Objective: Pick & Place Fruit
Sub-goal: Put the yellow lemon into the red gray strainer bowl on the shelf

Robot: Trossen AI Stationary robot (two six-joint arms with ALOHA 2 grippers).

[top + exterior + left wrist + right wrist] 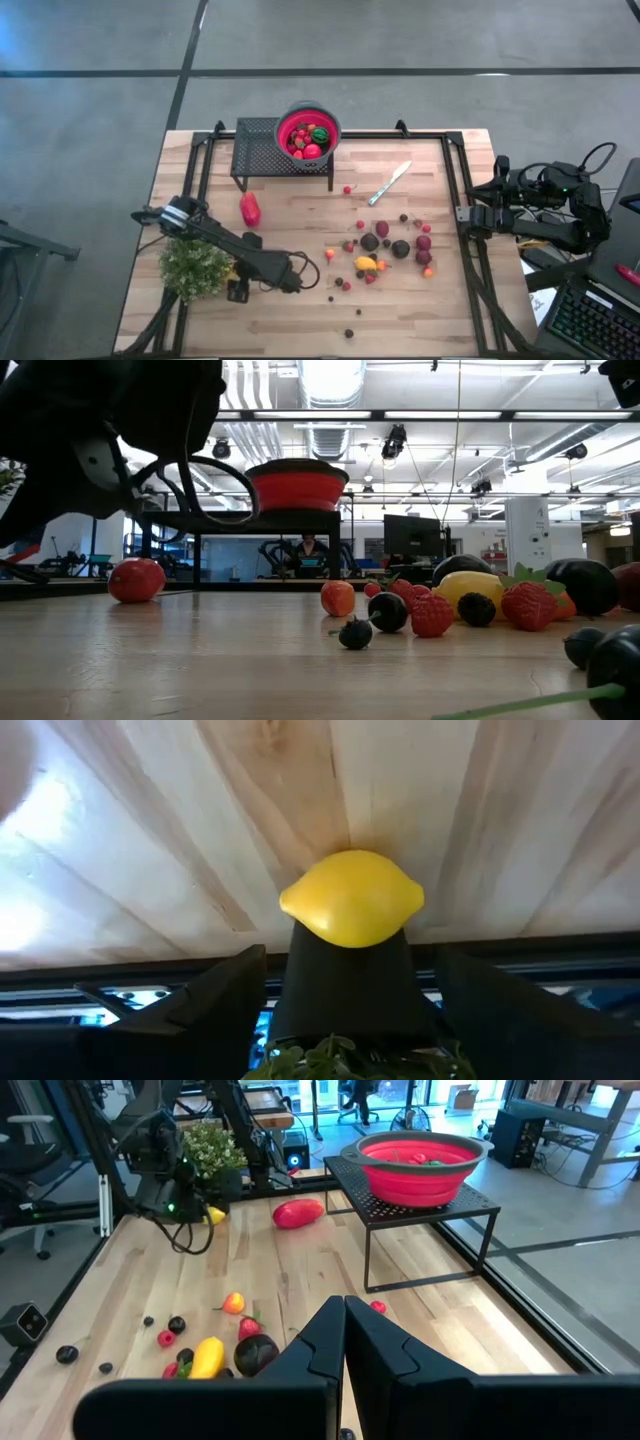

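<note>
A yellow lemon (352, 898) lies on the wooden table (300, 215), next to the dark pot (350, 990) of the green plant (193, 266). My left gripper (237, 286) is short of the lemon, open; I see no touch. Many small fruits (385, 245) are scattered right of centre. A larger red piece (250, 209) lies alone. A red bowl (308, 132) with fruit in it stands on a black rack (262, 150). My right gripper (345, 1335) waits shut at the table's right edge.
A silver knife (390, 183) lies right of the rack. The plant fills the near left corner, close to my left arm. Bare table lies between the red piece and the scattered fruit. A few dark berries (349, 333) lie near the front edge.
</note>
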